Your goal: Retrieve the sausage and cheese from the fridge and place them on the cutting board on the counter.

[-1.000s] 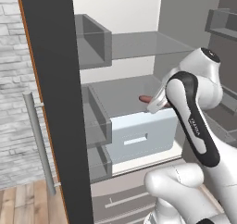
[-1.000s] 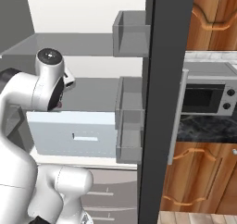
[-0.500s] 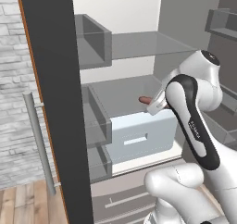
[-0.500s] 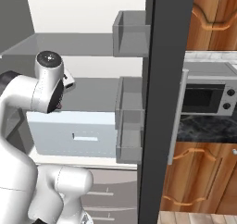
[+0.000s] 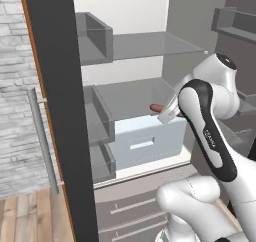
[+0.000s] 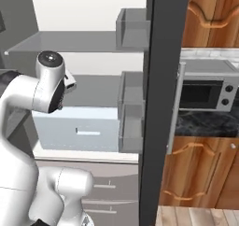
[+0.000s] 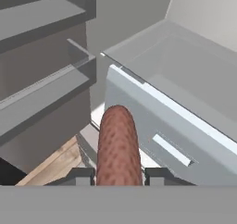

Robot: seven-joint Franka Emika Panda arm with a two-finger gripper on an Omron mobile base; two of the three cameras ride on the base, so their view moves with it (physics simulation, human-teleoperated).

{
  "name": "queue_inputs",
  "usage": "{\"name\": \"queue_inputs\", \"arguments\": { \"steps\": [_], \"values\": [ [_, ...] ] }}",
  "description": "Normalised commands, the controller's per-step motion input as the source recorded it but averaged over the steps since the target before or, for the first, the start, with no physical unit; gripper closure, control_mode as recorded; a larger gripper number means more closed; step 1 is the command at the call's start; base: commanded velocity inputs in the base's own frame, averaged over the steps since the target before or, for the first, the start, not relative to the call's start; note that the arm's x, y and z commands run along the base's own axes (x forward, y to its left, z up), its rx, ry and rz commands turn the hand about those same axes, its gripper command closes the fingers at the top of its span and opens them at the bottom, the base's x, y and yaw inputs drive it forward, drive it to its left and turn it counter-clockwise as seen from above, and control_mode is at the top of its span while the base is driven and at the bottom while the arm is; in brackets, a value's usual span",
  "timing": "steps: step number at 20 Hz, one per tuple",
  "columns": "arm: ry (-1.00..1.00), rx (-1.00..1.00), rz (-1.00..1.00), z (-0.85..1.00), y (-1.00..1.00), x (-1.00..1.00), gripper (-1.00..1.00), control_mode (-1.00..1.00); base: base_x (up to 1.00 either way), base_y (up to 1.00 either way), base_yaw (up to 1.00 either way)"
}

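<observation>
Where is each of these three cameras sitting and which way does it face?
Left base view: behind the arm's left, facing the open fridge; arm at lower right.
Right base view: behind its right, facing the same fridge; arm at lower left.
Hand view: on the hand, along the fingers gripping the sausage.
The pale drawer shows in all.

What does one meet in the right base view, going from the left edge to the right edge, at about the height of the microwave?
The robot arm → the grey fridge shelf → the grey door bins → the dark edge of the open fridge door → the microwave.
</observation>
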Motion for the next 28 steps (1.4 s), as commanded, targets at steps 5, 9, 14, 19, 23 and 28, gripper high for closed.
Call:
{"name": "queue_inputs", "arguments": {
  "steps": [5, 9, 14, 19, 23, 28],
  "values": [
    [0.0, 0.0, 0.0, 0.0, 0.0, 0.0, 1.0, 1.0, -0.94, -0.01, 0.0],
    [0.0, 0.0, 0.0, 0.0, 0.0, 0.0, 1.0, 1.0, -0.94, -0.01, 0.0],
    [0.0, 0.0, 0.0, 0.0, 0.0, 0.0, 1.0, 1.0, -0.94, -0.01, -0.05],
    [0.0, 0.0, 0.0, 0.0, 0.0, 0.0, 1.0, 1.0, -0.3, 0.1, -0.81],
    [0.0, 0.0, 0.0, 0.0, 0.0, 0.0, 1.0, 1.0, 0.0, 0.06, -1.0],
    [0.0, 0.0, 0.0, 0.0, 0.0, 0.0, 1.0, 1.0, 0.0, 0.06, -1.0]
  ]
}}
